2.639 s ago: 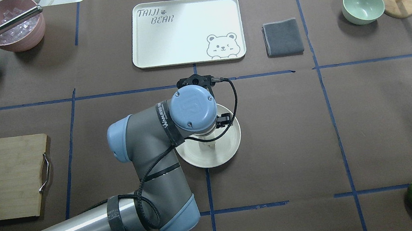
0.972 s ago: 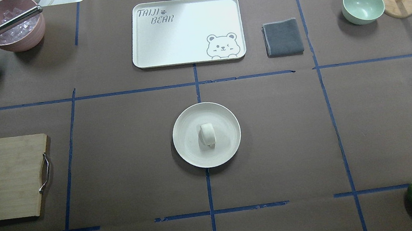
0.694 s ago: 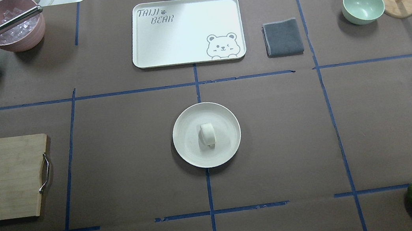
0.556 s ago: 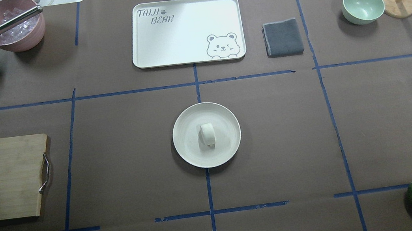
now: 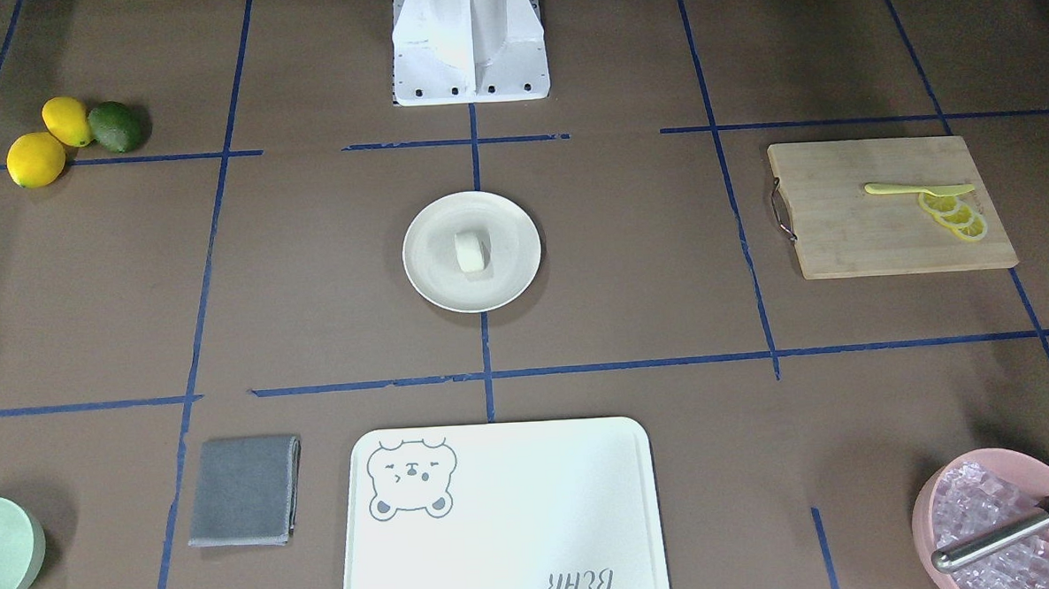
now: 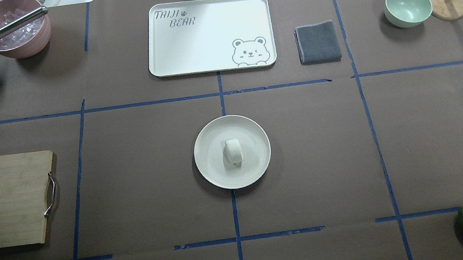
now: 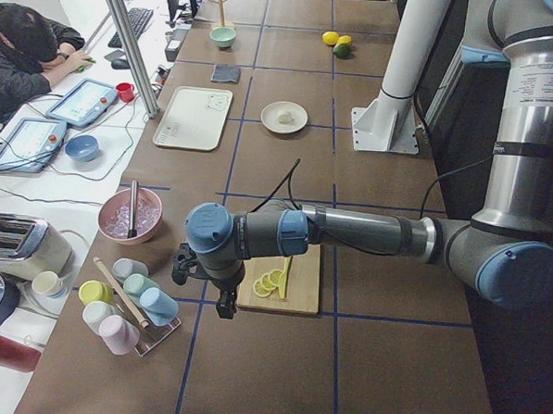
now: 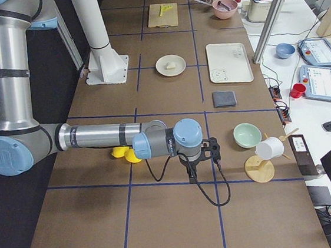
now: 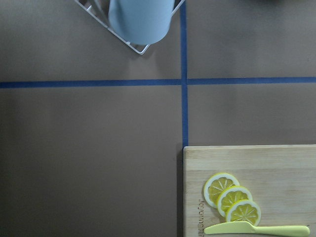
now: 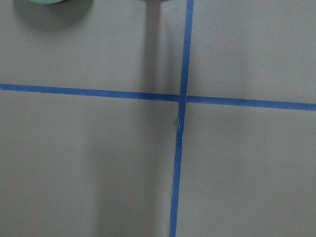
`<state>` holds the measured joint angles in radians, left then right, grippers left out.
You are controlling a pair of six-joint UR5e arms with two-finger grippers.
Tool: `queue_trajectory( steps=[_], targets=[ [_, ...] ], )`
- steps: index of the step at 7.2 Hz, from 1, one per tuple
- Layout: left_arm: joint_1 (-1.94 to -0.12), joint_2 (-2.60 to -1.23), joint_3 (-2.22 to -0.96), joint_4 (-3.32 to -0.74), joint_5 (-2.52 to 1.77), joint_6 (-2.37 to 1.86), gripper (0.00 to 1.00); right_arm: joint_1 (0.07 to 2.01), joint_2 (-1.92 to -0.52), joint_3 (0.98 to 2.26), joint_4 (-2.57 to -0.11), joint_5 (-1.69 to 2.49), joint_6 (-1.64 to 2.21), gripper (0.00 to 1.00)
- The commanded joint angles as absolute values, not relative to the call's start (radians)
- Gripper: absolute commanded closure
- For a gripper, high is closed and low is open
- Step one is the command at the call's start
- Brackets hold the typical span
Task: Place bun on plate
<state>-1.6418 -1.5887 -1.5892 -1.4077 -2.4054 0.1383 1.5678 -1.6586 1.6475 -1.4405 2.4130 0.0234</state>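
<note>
Bun (image 6: 233,151) on plate (image 6: 214,168), well apart from left hand (image 7: 224,309)

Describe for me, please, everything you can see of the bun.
The bun is a small, smooth, off-white lump, rounded like a short cylinder that seems to lie on its side. It has a matte, doughy look and appears whole. It rests near the middle of the round cream plate, well inside the rim. It touches only the plate's surface, and nothing else is in contact with it.
</note>
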Motion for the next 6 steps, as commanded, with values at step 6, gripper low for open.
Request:
queue_trajectory(
  steps=[6],
  targets=[
    [-1.634, -1.582, -1.529, -1.534, -2.399, 0.054, 0.0, 1.568, -1.652, 1.649, -1.44, 2.413, 0.023, 0.0]
  ],
)
